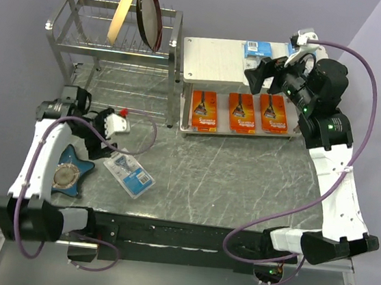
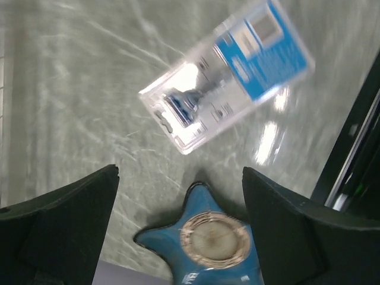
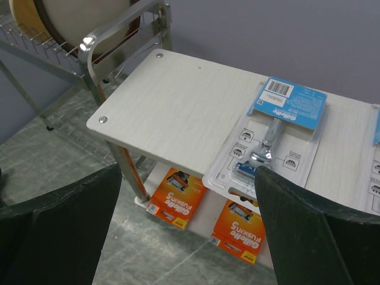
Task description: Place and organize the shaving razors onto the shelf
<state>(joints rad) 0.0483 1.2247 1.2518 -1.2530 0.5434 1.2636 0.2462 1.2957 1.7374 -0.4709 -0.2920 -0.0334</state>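
Observation:
The white two-tier shelf [image 1: 214, 59] stands at the back right. Three orange razor packs [image 1: 243, 113] lie in a row on its lower board; two show in the right wrist view [image 3: 176, 188]. A clear and light-blue razor pack [image 3: 273, 139] lies on the top board [image 3: 178, 113], overhanging its front edge; a second one shows only as an edge at far right. My right gripper [image 1: 270, 74] is open and empty above the top board. Another clear blue pack [image 1: 129, 173] lies on the table, also in the left wrist view [image 2: 228, 74]. My left gripper [image 1: 104, 129] is open and empty, above and left of it.
A chrome wire dish rack [image 1: 112, 44] with two plates stands at the back left, touching the shelf's left side. A blue star-shaped dish [image 1: 70, 173] lies by the left arm, below my left gripper [image 2: 208, 237]. A black rail [image 1: 166, 233] runs along the near edge.

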